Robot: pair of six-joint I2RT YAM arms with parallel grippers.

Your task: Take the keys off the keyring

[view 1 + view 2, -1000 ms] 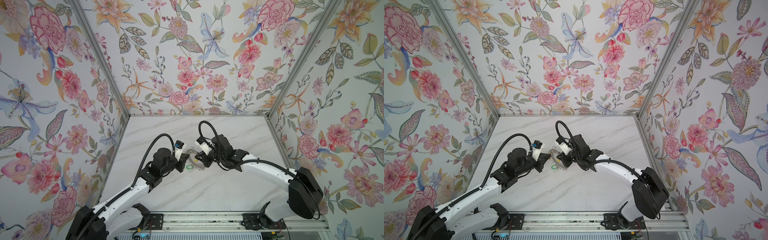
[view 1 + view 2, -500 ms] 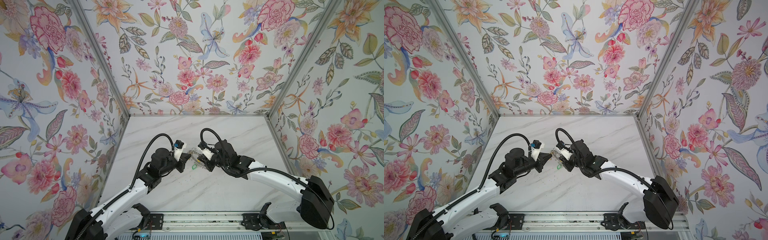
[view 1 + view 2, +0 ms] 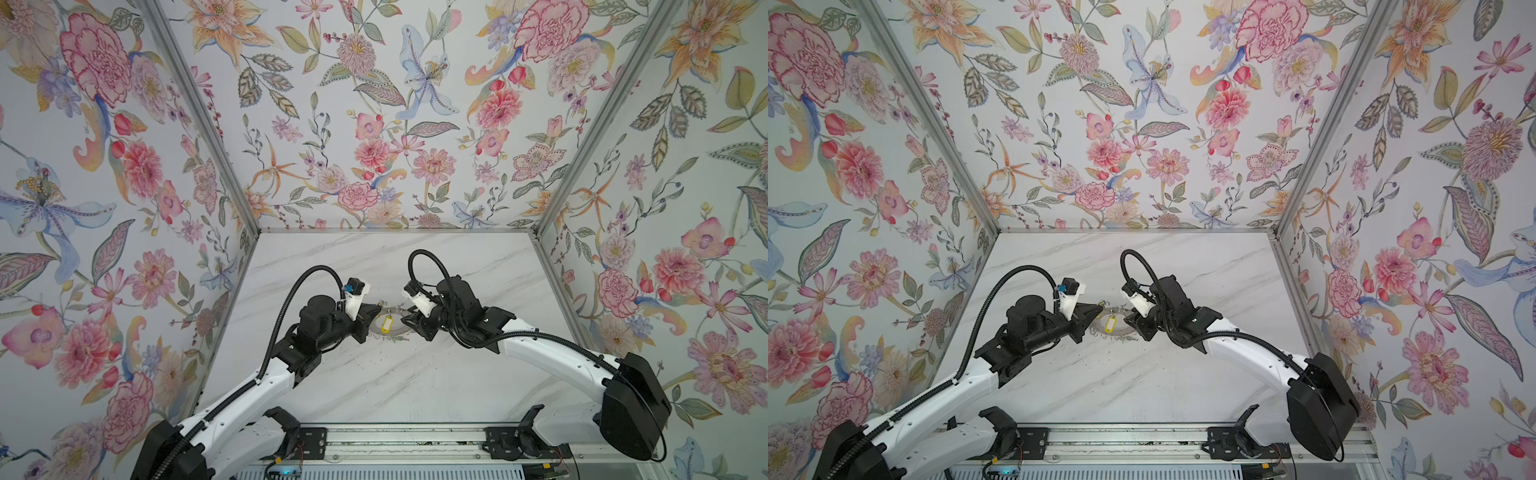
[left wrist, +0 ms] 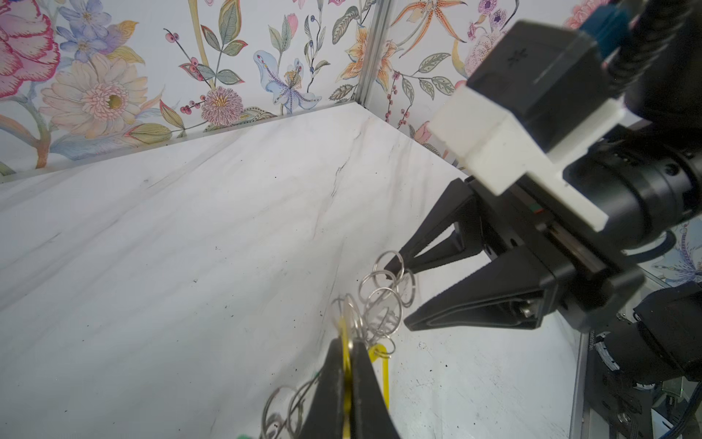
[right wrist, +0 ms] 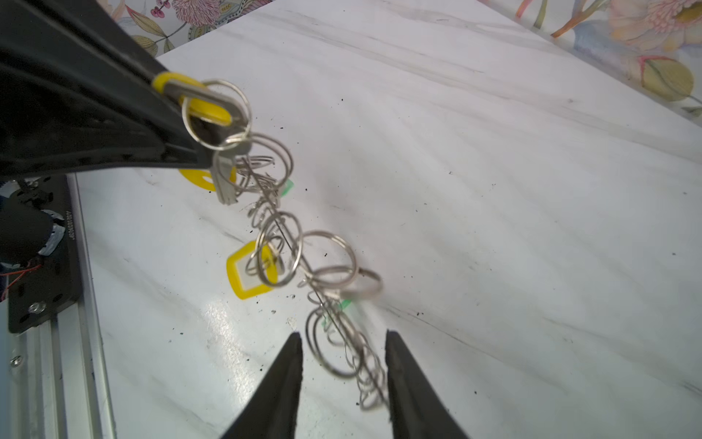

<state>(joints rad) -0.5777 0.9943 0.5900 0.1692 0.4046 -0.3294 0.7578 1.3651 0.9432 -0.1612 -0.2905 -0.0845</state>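
The keyring (image 3: pixel 397 331), a grey disc fringed with wire loops (image 5: pixel 329 254), hangs just above the marble table between both grippers. My left gripper (image 3: pixel 376 309) (image 4: pixel 347 344) is shut on a yellow tag (image 5: pixel 197 99), and its silver key (image 5: pixel 224 181) dangles beside the fingers. A second yellow tag (image 3: pixel 387 323) (image 5: pixel 247 274) lies over the disc's hole. Small green tags (image 5: pixel 287 186) peek out behind the loops. My right gripper (image 3: pixel 409 320) (image 5: pixel 343 334) is open, and the disc's edge (image 5: pixel 323 300) and its loops run between the fingertips without being clamped.
The marble table (image 3: pixel 374 382) is dotted with black specks. Floral walls close in the left, back and right sides. An aluminium rail (image 3: pixel 407 440) with both arm bases runs along the front edge.
My right gripper has opened and let go of the keyring's rim. The ring has swung, so a yellow tag now shows over its hole. My left gripper has kept its hold.
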